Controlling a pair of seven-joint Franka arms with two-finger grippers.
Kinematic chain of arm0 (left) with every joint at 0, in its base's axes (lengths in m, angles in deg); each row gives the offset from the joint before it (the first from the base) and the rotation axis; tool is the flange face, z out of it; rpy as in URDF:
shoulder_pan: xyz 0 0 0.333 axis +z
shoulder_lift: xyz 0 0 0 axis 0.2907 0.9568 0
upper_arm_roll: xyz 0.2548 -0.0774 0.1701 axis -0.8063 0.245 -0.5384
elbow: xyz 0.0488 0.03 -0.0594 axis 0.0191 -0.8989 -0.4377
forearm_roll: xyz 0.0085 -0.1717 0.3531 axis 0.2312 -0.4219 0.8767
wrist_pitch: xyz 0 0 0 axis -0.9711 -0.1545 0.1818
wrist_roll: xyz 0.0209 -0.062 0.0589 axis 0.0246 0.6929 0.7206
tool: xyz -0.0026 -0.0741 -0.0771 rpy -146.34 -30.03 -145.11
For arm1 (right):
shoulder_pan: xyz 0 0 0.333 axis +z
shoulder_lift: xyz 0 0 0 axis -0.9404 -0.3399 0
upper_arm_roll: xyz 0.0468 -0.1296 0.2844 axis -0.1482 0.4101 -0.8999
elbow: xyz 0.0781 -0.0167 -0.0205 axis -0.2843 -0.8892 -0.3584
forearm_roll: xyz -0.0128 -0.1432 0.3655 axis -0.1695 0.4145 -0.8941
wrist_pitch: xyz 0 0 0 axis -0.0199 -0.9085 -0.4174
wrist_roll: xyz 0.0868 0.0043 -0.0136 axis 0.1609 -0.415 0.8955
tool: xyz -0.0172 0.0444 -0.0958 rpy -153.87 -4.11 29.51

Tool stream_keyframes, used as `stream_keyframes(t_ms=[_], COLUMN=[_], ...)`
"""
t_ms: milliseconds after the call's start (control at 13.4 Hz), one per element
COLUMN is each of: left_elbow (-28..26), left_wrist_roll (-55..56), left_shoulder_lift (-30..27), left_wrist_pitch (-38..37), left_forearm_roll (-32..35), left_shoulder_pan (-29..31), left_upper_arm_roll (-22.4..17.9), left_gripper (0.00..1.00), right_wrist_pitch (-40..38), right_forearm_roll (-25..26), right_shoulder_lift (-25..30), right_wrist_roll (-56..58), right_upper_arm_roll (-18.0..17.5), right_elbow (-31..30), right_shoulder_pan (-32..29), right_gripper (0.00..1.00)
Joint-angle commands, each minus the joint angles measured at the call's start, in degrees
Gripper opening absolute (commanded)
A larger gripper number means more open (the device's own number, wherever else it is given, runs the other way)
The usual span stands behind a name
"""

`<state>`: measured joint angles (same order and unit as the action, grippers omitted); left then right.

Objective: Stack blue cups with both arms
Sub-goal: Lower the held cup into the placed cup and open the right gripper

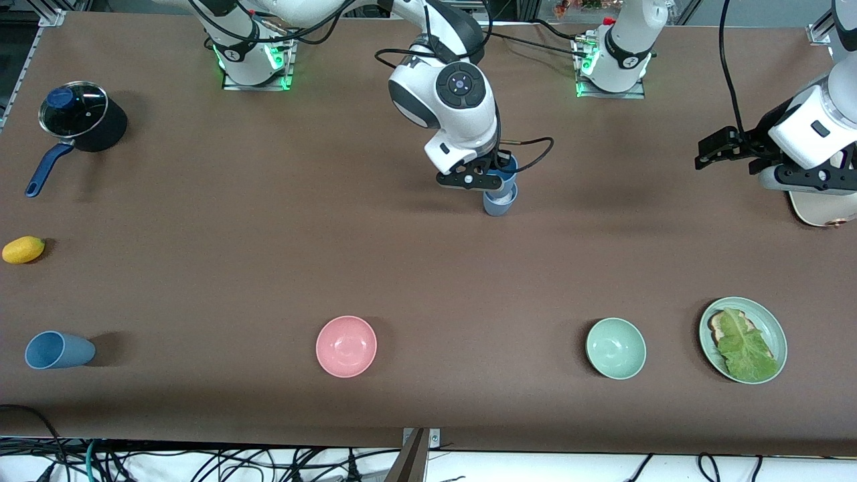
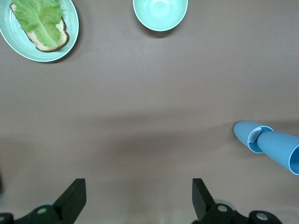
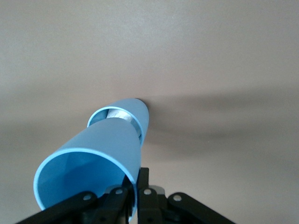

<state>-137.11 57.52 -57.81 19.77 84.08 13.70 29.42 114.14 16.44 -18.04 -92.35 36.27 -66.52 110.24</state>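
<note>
While the right arm's black two-finger gripper [image 1: 494, 175] pinches the rim of a matte blue tapered cup [image 3: 91, 165] lowered into a greyer blue standing cup [image 1: 499, 202] mid-table, the left gripper [image 2: 135, 200] waits over the table's left-arm end, fingers wide; a third blue tumbler [image 1: 57, 350] lies toppled at the right-arm end.

Two blue cups [image 1: 500, 194] sit one inside the other, standing up in the middle of the table. The top cup [image 3: 93, 168] pokes out of the bottom cup [image 3: 135, 114]. A third blue cup [image 1: 57, 350] lies on its side near the right arm's end.
</note>
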Motion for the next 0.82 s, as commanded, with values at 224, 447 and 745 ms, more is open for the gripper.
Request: stream_keyframes(t_ms=[224,447,745], left_elbow=[1.5,1.5,1.5], left_wrist_roll=[-0.2,-0.1,-0.1], left_shoulder_lift=[0.7,0.7,0.7], left_wrist_pitch=[-0.7,-0.7,-0.7], left_forearm_roll=[0.2,0.2,0.2], left_shoulder_pan=[-0.1,-0.1,-0.1], left_upper_arm_roll=[0.1,0.1,0.2], left_gripper=[1.0,1.0,1.0], right_wrist_pitch=[-0.9,-0.4,-0.4], right_forearm_roll=[0.8,0.8,0.8], right_shoulder_lift=[-3.1,-3.5,-3.9], right_wrist_roll=[0.4,0.3,0.3], right_upper_arm_roll=[0.2,0.3,0.3], right_elbow=[4.8,4.8,4.8], right_shoulder_pan=[0.8,1.5,1.5], right_gripper=[0.0,0.0,0.0])
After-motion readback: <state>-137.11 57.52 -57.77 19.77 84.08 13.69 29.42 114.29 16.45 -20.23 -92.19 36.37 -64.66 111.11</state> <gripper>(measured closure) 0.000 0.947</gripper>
